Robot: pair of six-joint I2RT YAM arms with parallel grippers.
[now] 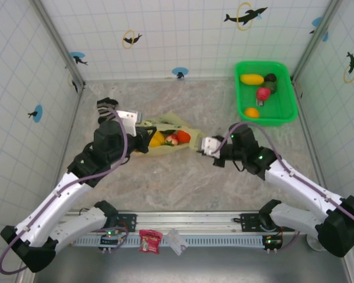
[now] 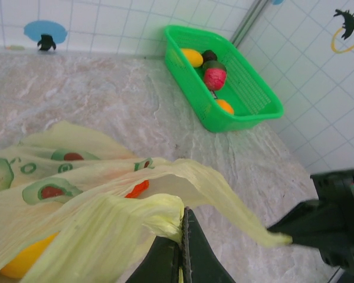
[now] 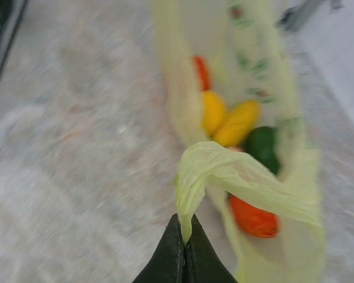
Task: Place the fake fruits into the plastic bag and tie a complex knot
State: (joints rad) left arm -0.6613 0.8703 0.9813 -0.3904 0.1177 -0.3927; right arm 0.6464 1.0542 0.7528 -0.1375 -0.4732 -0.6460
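Now left end effector (image 2: 182,227) and right end effector (image 3: 183,230) clamp the plastic bag (image 2: 100,197) on marbled table (image 1: 183,188).

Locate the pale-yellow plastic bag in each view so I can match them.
Top external: bag lies at the picture's centre.
Left wrist: bag in the lower left, reaching the middle.
Right wrist: bag right of centre, top to bottom.
Shared landmark: marbled tabletop beneath it.
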